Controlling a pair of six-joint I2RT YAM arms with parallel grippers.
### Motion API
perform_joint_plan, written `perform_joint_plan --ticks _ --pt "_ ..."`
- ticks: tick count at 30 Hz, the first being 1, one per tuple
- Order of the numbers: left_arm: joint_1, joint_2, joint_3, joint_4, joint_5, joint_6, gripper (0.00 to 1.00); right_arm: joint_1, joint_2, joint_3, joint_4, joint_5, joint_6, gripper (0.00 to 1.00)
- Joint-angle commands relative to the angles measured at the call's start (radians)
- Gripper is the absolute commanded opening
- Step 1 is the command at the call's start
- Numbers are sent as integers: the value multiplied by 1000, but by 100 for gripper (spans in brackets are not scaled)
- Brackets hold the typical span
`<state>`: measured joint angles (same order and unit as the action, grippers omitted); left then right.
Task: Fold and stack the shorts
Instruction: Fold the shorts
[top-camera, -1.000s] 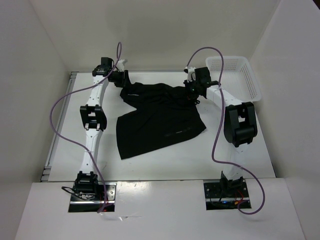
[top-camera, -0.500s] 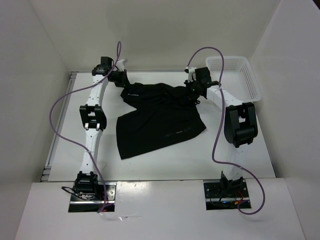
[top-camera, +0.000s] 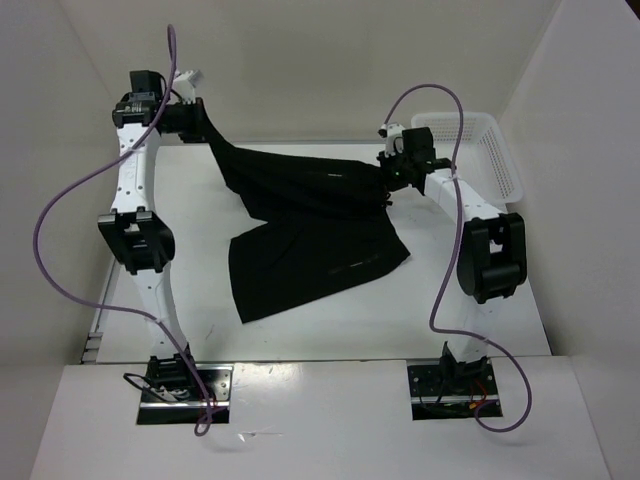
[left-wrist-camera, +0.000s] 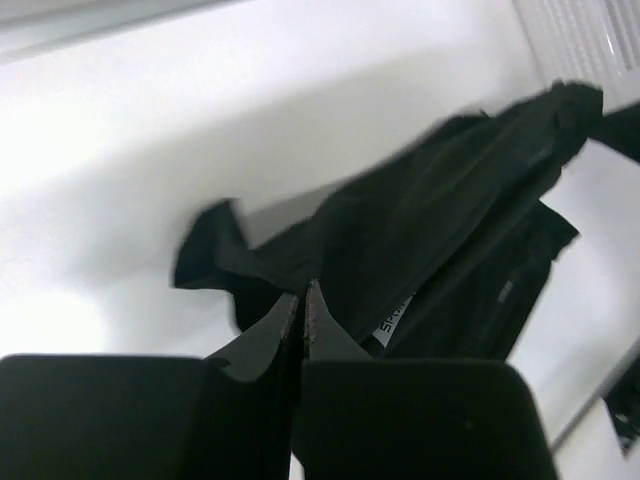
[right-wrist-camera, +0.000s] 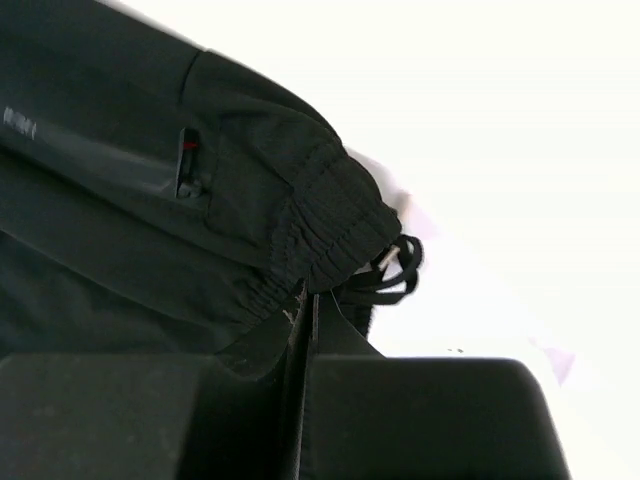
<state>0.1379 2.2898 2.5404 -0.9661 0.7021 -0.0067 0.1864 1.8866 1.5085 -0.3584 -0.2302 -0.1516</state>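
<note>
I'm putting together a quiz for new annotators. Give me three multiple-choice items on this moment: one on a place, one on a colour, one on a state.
1. Where on the table is the basket?
A. far right corner
B. near left corner
C. centre

2. What colour are the shorts?
A. white
B. black
C. red

3. How is the left gripper?
A. open, holding nothing
B. shut on the shorts
C. shut on the basket

Answers: 1 A, the top view shows it at the far right edge; 2 B, the fabric is black in every view; 3 B, its wrist view shows the fingers pinched together on black fabric.
</note>
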Motion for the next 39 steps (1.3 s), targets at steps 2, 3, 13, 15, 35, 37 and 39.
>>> perform_joint_plan --ticks 2,3,13,15,35,37,39 --pt "-20 -122 -210 -45 28 7 0 -41 -92 -20 -7 3 -32 0" --pt "-20 -145 -300 -45 28 7 0 -41 -101 -21 -7 -9 -32 0" --pt "-49 -493 -618 -115 -29 7 0 -62 -317 -229 -30 -104 -218 0" --pt "-49 -564 -690 -125 -47 7 0 -62 -368 -276 -30 -113 -246 0" --pt "-155 -806 -1238 -166 -234 7 0 -50 -694 -547 -312 -205 -866 7" --pt "-188 -796 -1296 -154 -256 7 0 -21 -775 -625 -303 -205 -911 14" --pt "-198 -787 -1325 -129 -282 7 0 2 -814 -695 -292 -181 -963 19"
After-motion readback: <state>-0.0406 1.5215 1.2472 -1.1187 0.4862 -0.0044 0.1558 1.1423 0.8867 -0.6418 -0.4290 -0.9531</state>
